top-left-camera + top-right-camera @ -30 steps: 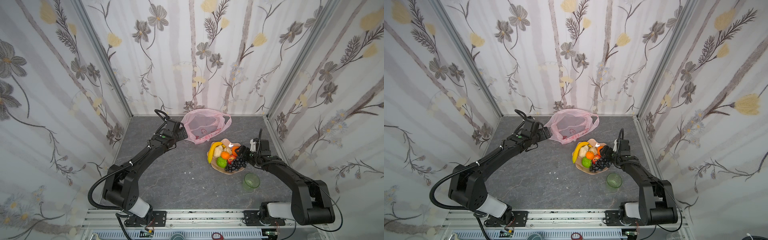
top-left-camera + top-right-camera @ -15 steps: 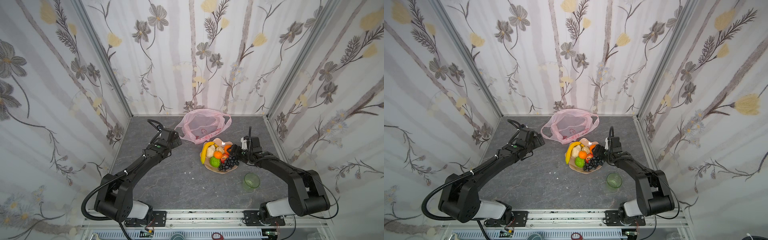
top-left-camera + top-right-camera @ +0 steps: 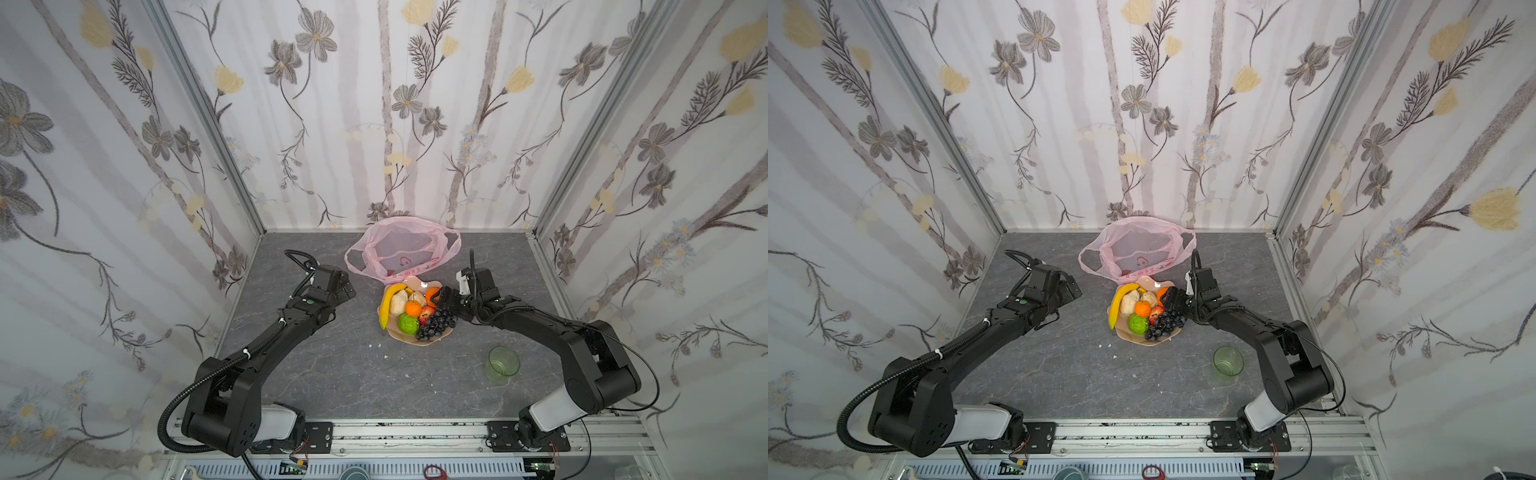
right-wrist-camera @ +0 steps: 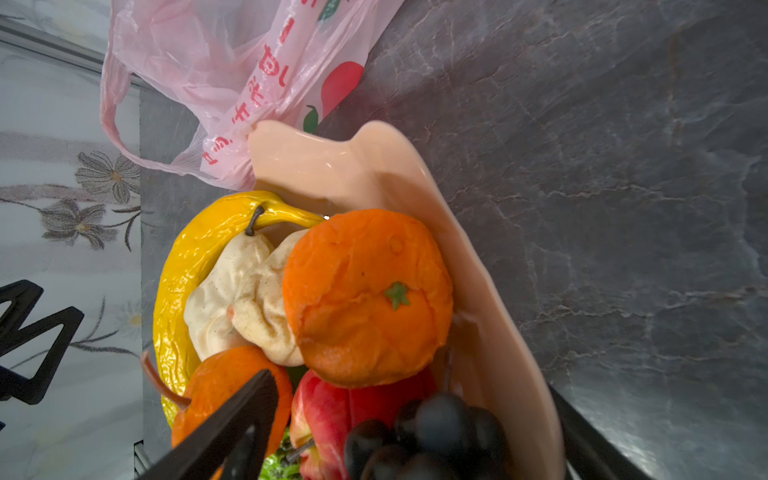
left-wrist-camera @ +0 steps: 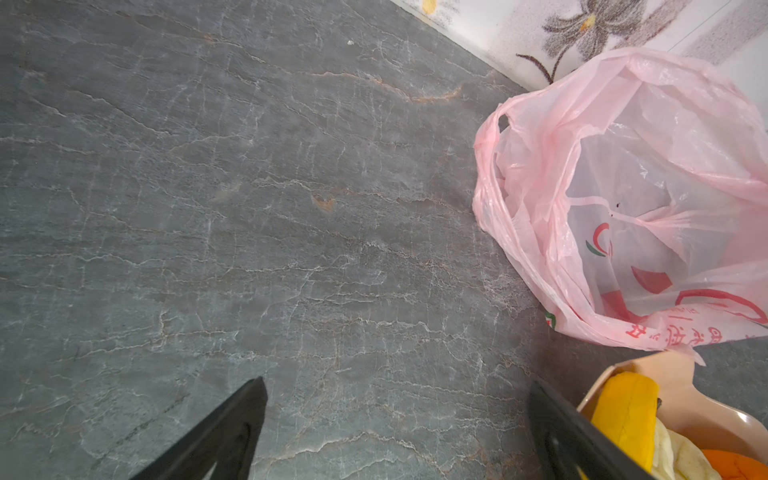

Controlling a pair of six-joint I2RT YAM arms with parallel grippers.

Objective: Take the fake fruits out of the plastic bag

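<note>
Fruits [image 3: 415, 309] were all heaped on the plate [image 3: 419, 341] mid-worktop [image 3: 332, 374]: banana [image 4: 195, 257], two oranges [image 4: 365, 295], apple [image 4: 328, 411], grapes [image 4: 440, 428], the green one [image 3: 408, 324] and the beige lumps [image 4: 245, 299]. So yeah, none of them looked to be in the bag [image 3: 405, 249]. It lay slumped right behind the plate, printed edge touching the plate's far rim, mouth gaping. The left wrist view looked straight into it: just pink film and red print as far as I could tell, though folds hid the corners.

Right fingers [image 4: 232, 415] were spread wide and low over the plate, one over the fruit and the other outside the rim, with apple and grapes in between. Didn't look clamped on anything. Left fingers [image 5: 232, 428] were wide too, empty, over bare worktop near the plate. Cup [image 3: 503, 363] stood well apart, toward the right arm's base.

My read: the unloading step was basically finished and this was the wrap-up end of it. Next move would call for the right arm to lift straight up and clear, since a sideways drag could knock the grapes off the rim. Maybe a quick poke at the bag to confirm it's empty.
</note>
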